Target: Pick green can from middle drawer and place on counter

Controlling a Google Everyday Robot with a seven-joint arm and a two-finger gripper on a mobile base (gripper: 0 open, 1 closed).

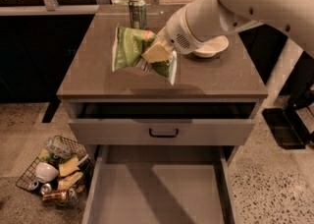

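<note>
My claw [156, 51] is clamped on the green can [128, 47], really a crumpled foil bag, up over the middle of the bench [98, 75]. There's a drink can [138, 12] at the far edge and a white bowl [213, 47] near the right edge. The middle drawer [157, 193] hangs open below the front edge.
</note>
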